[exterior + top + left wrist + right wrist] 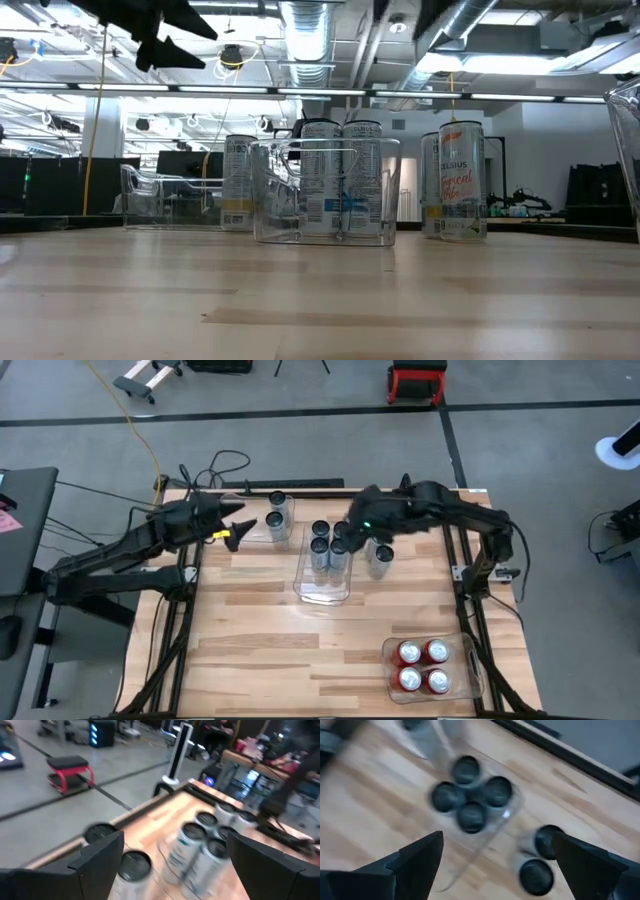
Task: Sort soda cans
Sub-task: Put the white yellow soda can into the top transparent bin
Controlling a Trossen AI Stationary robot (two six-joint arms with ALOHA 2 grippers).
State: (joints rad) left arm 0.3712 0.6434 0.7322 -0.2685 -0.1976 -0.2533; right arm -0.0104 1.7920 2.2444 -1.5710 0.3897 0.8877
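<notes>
Right gripper (345, 538), fingers spread, hovers over mid bin (322, 592) w/ four silver cans (320, 547). We should centre on two loose cans (379, 556) beside it. Left gripper (238, 526) spread, waiting near back.

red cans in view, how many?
4, all in the clear bin at the table's front right: red cans at. None visible elsewhere, though the arms may hide some.
</notes>
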